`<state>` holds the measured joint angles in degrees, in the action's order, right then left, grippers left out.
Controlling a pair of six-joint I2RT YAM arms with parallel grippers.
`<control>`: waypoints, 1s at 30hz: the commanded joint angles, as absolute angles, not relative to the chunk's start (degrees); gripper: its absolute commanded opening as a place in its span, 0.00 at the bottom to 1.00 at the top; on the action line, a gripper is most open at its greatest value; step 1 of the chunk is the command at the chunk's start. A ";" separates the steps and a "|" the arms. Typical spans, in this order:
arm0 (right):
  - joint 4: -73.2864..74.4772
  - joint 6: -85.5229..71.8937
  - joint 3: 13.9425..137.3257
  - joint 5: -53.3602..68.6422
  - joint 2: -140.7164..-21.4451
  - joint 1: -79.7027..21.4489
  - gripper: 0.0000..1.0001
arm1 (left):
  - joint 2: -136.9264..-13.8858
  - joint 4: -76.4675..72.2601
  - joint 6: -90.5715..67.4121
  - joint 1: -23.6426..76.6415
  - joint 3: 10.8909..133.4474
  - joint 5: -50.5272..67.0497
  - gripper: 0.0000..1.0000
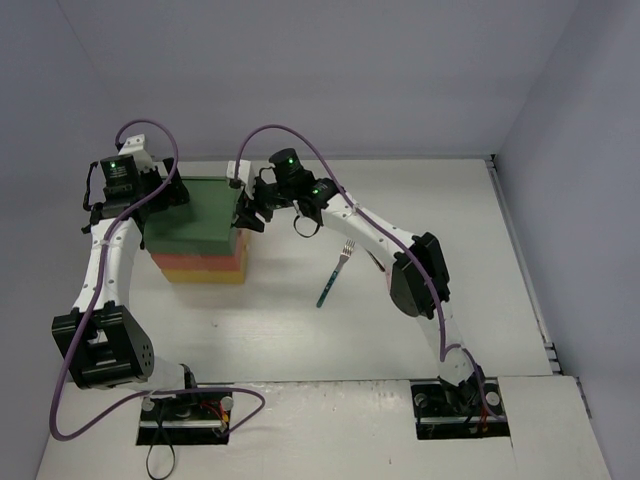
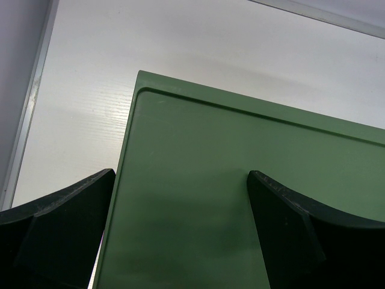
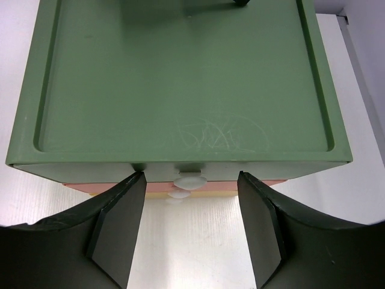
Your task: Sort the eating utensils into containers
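The containers stand as one stacked unit at the left-centre of the table, with a green top over orange-red and yellow drawers. All the drawers look shut. My right gripper is open at the unit's front. Its fingers stand on either side of the top drawer's white knob, apart from it. My left gripper is open over the green top's far left edge, one finger past the side. One fork with a teal handle lies on the table right of the unit. Part of another utensil shows right of the fork, mostly hidden by my right arm.
The white table ends at grey walls behind and on both sides. A metal rail runs along its right edge. The right arm's forearm reaches over the table just right of the fork.
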<state>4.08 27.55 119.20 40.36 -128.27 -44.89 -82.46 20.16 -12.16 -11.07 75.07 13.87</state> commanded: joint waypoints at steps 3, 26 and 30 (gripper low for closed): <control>0.62 28.30 122.38 42.56 -128.24 -45.79 0.55 | -82.97 22.24 -11.25 -10.90 73.83 14.11 0.87; 0.62 29.74 123.14 43.77 -128.58 -45.88 0.10 | -82.88 22.38 -11.25 -10.96 73.74 13.91 0.87; 0.62 29.88 123.10 43.99 -127.84 -45.84 0.03 | -82.88 22.41 -11.25 -10.94 73.78 13.84 0.87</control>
<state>4.99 29.12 119.81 41.36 -130.30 -44.75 -82.46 20.05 -12.16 -11.07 75.00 13.72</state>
